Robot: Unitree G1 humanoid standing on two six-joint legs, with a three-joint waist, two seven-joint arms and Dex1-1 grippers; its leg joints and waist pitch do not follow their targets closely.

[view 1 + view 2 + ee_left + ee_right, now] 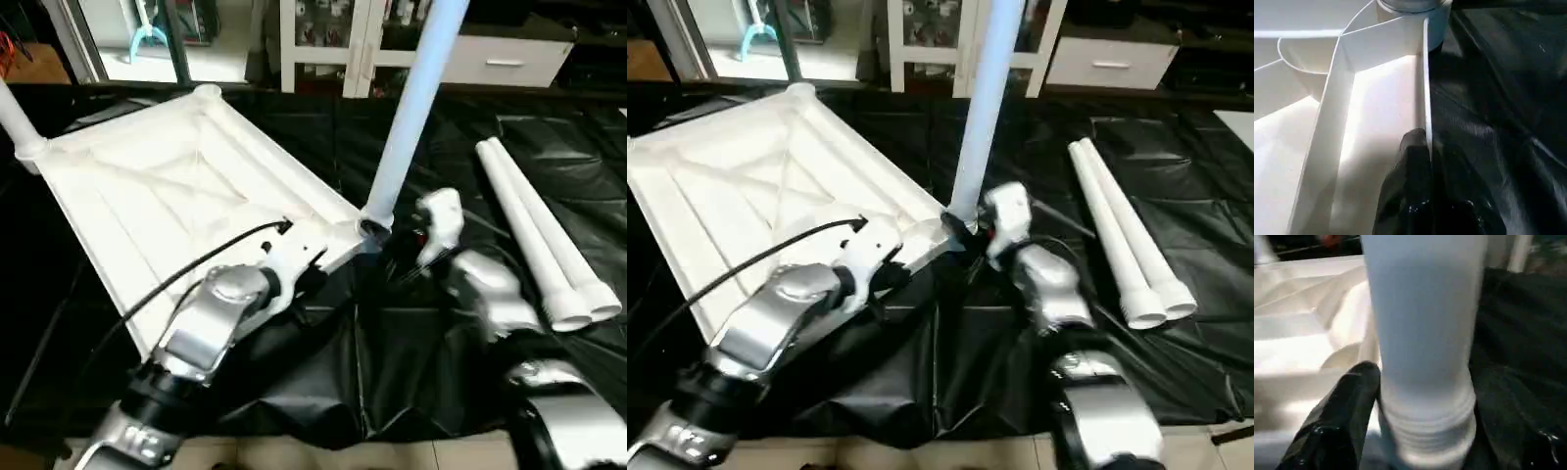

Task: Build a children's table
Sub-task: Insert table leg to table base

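You have a black sheet [470, 157] spread over the work surface, and on it the white tabletop [167, 196] lies upside down, its ribbed underside facing up, set at a slant toward your left side. One leg [416, 108] stands upright in the tabletop's near right corner socket [953, 227], rising out of the top of the head views. Another leg [14, 119] stands in the far left corner, only its lower part visible. Two more legs [544, 240] lie side by side on the sheet off to your right, touching each other, well apart from the tabletop.

Your left gripper [1418, 161] sits at the near edge of the tabletop, close to the socket with the upright leg. Its fingers are pinched together on the thin rim wall [1426, 88] of the tabletop, one black finger [1408, 171] inside the rim and the rest against the outside by the sheet.

Your right gripper [1415, 401] is at the base of the upright leg, just above the socket. One black finger [1347, 406] lies alongside the leg's ridged lower end; you cannot tell whether the fingers are pressing on the leg or standing loose around it.
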